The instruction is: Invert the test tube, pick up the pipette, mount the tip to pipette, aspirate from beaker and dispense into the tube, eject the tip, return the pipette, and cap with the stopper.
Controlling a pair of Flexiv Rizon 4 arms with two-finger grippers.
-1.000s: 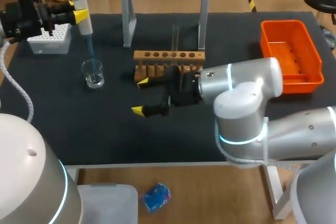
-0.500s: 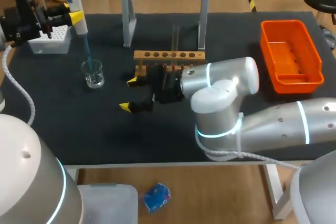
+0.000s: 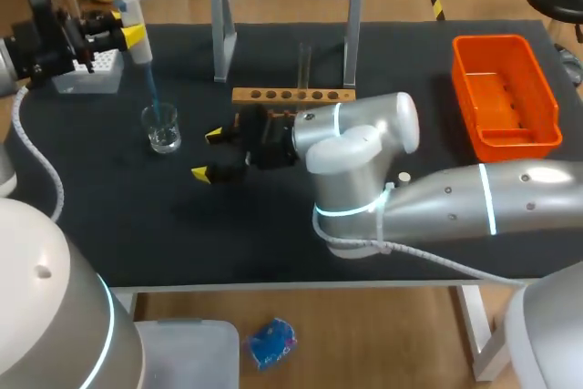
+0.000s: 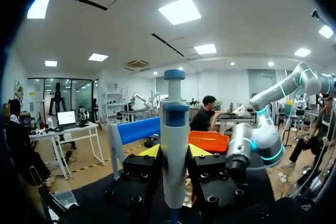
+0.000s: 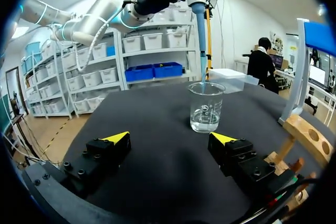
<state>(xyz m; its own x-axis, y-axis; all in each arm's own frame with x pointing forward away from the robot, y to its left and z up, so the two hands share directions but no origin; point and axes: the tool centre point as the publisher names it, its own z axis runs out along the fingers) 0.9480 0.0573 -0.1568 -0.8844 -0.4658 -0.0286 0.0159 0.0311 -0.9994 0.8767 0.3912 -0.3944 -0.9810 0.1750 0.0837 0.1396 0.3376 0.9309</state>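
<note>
Start from the black table (image 3: 109, 234). Note the right arm (image 3: 437, 207) reaching past the middle. Note its claw (image 3: 208, 154) too: fingers spread apart, clamped on nothing, low over the cloth near the beaker. Look next to the orange bin (image 3: 506, 88) at the far right, well apart from the work. Find the rack (image 3: 291, 96) mid-table, with the tube (image 3: 305, 61) standing upright in it. Find the tip box (image 3: 86, 70) at the far left, just behind the left claw (image 3: 127, 25). See that claw clamped on the pipette (image 3: 143, 50), holding it upright above the beaker (image 3: 162, 129). Inside the glass, only a little clear liquid at the bottom. Follow the blue tip (image 3: 153, 97) down into the beaker's mouth. From the right wrist, appears to end near the rim, above the liquid; cannot say for sure.

Judged step: aspirating.
- Keep the pipette plumb and centred over the glass.
- Lower until the tip's end sits under the liquid, but off the bottom.
- With so shallow a pool, go down gently and avoid scraping the wall.
- Let the plunger up slowly, to draw no air.
- Hold the right claw clear of the beaker, lest a nudge tip it.
- Lift straight up before crossing to the tube.
</note>
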